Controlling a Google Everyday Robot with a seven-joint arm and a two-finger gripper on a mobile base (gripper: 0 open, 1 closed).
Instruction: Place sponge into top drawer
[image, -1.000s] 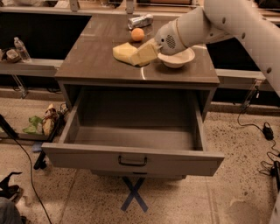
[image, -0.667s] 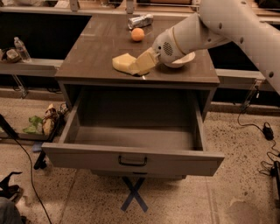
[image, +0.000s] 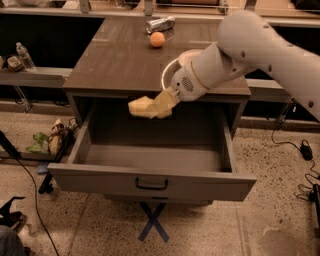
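Observation:
The top drawer (image: 150, 182) is pulled fully open, grey, with a small dark bar handle at the middle of its front panel. Its inside looks bare. My gripper (image: 156, 107) hangs just in front of the cabinet's top edge, above the back half of the open drawer. It is shut on the pale yellow sponge (image: 140, 107), which sticks out to the left of the cream fingers (image: 166, 101). The sponge is in the air, well above the drawer floor.
An orange ball (image: 157, 39) and a crushed silver can (image: 161, 23) lie on the cabinet top (image: 115, 60). A white bowl (image: 176, 65) sits there, partly hidden by my arm. Cables and clutter lie on the floor at both sides. Blue tape marks an X under the drawer.
My gripper has carried the sponge off the cabinet top, forward and down over the front edge, so it now hangs above the open drawer.

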